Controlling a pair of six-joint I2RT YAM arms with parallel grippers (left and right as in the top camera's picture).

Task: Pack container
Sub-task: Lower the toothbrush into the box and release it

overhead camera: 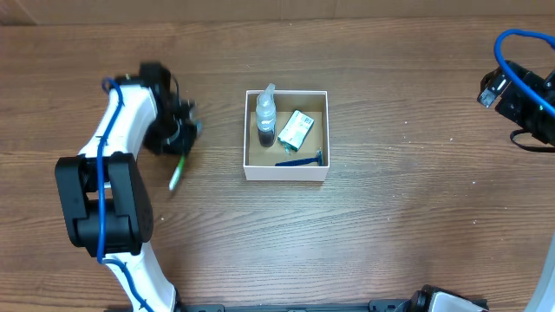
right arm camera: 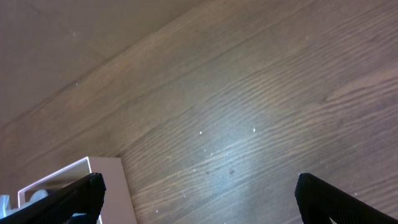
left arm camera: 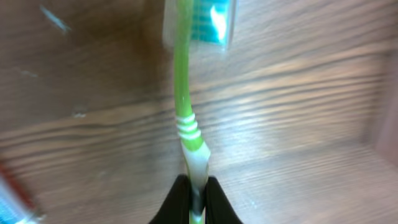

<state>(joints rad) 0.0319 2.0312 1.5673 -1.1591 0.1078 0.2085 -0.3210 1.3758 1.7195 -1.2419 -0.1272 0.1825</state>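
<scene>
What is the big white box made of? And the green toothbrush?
The box looks like cardboard: it has matte white walls, thin edges and a brown papery floor. The toothbrush seems to be plastic: its handle is glossy, see-through green with white rings. The clear cap over the bristles is probably plastic too.

The left arm (overhead camera: pixel 121 121) rises from its base at the near left edge of the table (overhead camera: pixel 390 225). Its white link reaches away, then bends at the wrist so that the left gripper (left arm camera: pixel 198 194) points back down toward the surface. Its dark jaws are pinched tight on the middle of a green toothbrush (left arm camera: pixel 184 93), with only the handle's width between them. The right arm (overhead camera: pixel 527 97) sits folded at the far right edge. The right gripper (right arm camera: pixel 199 183) hangs above the wood with its fingers (right arm camera: pixel 339 202) spread wide apart
</scene>
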